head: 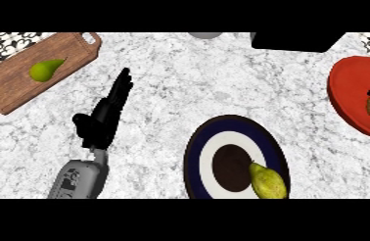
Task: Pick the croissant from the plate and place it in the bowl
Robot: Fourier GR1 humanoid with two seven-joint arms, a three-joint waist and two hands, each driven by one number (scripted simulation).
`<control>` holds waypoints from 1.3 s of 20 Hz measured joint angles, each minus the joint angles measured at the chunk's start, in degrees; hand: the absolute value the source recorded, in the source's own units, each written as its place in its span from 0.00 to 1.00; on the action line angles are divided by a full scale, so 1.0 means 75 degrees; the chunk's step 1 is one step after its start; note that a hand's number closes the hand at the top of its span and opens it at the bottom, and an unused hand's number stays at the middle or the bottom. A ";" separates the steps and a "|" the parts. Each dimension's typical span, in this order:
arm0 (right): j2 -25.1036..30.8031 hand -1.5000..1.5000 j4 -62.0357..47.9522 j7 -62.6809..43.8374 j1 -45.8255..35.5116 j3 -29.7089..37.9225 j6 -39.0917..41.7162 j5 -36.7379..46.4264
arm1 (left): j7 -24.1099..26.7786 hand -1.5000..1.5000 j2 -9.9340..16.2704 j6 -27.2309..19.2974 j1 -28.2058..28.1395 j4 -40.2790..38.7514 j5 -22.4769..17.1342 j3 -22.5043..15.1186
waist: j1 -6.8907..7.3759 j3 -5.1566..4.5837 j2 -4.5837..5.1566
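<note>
Head view: left robot hand (104,115) open, fingers straight, between cutting board (51,71) and plate (198,154).

On the worktop (217,83) we find a cutting board (36,71) at ten o'clock, with a pear-like fruit (45,70) lying on it. At five o'clock sits a plate (235,159), a second pear-like fruit (268,181) resting on its lower right part. At three o'clock a bowl (350,90) meets the edge. Our left hand (104,117) lies open between board and plate, fingers toward twelve o'clock. A dark block (296,40) stands at one o'clock.
</note>
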State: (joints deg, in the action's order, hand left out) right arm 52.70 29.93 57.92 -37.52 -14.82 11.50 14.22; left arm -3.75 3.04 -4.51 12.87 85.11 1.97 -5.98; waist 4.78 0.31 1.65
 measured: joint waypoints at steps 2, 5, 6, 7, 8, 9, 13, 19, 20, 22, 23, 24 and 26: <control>-0.0065 0.00 -0.0133 0.0058 -0.0049 -0.0162 0.0095 0.0061 | -0.0083 0.50 0.0006 0.0002 0.0043 0.0052 0.0009 -0.0012 | 0.0006 0.0008 0.0003; -0.0188 0.00 -0.0261 0.0087 -0.0179 -0.0213 0.0293 -0.0113 | -0.0139 0.50 0.0007 0.0025 0.0061 0.0048 -0.0018 -0.0002 | 0.0006 0.0013 0.0008; -0.0236 0.00 -0.0280 0.0096 -0.0217 -0.0201 0.0358 -0.0211 | -0.0117 0.50 0.0007 0.0022 0.0049 0.0033 -0.0022 0.0012 | -0.0006 0.0014 0.0007; -0.0268 0.00 -0.0288 0.0103 -0.0251 -0.0151 0.0431 -0.0356 | -0.0107 0.50 -0.0011 -0.0008 0.0022 0.0028 -0.0003 0.0005 | -0.0028 0.0015 0.0001; -0.0275 0.00 -0.0297 0.0102 -0.0283 -0.0077 0.0511 -0.0525 | -0.0115 0.50 -0.0001 -0.0020 0.0007 0.0040 -0.0001 0.0022 | -0.0060 0.0015 -0.0013; -0.0305 0.00 -0.0310 0.0081 -0.0325 -0.0005 0.0595 -0.0695 | -0.0084 0.50 0.0024 0.0000 -0.0028 0.0040 -0.0019 0.0047 | -0.0071 0.0014 -0.0020; -0.0185 0.00 -0.0420 -0.0074 -0.0496 0.0337 0.0938 -0.1373 | -0.0051 0.50 0.0012 -0.0042 -0.0100 0.0049 0.0041 0.0019 | -0.0125 0.0020 -0.0023; 0.0049 0.00 -0.0665 -0.0671 -0.0670 0.0542 0.1780 -0.2114 | -0.0091 0.50 0.0059 -0.0008 -0.0067 0.0112 -0.0004 0.0079 | -0.0138 0.0017 -0.0018; 0.0093 0.00 -0.0697 -0.0739 -0.0649 0.0550 0.1892 -0.2206 | -0.0071 0.50 0.0053 -0.0014 -0.0101 0.0104 0.0000 0.0076 | -0.0138 0.0019 -0.0010; 0.0141 0.00 -0.0759 -0.0931 -0.0627 0.0579 0.2124 -0.2410 | -0.0065 0.50 0.0080 0.0008 -0.0082 0.0120 -0.0013 0.0098 | -0.0128 0.0026 0.0007; 0.0188 0.00 -0.0767 -0.1043 -0.0646 0.0613 0.2256 -0.2534 | -0.0042 0.50 0.0095 0.0021 -0.0089 0.0100 -0.0032 0.0125 | -0.0132 0.0029 0.0015; 0.0233 0.00 -0.0759 -0.1143 -0.0633 0.0611 0.2380 -0.2618 | -0.0037 0.50 0.0081 0.0023 -0.0118 0.0098 -0.0044 0.0123 | -0.0132 0.0030 0.0016; 0.0323 0.00 -0.0731 -0.1329 -0.0615 0.0612 0.2588 -0.2780 | -0.0036 0.50 0.0071 0.0027 -0.0154 0.0126 -0.0046 0.0107 | -0.0119 0.0039 0.0020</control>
State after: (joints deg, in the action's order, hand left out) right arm 55.13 24.45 47.95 -42.13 -10.23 30.91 -6.63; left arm -4.02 3.58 -4.31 11.72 86.05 1.62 -5.18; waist 3.89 0.61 1.80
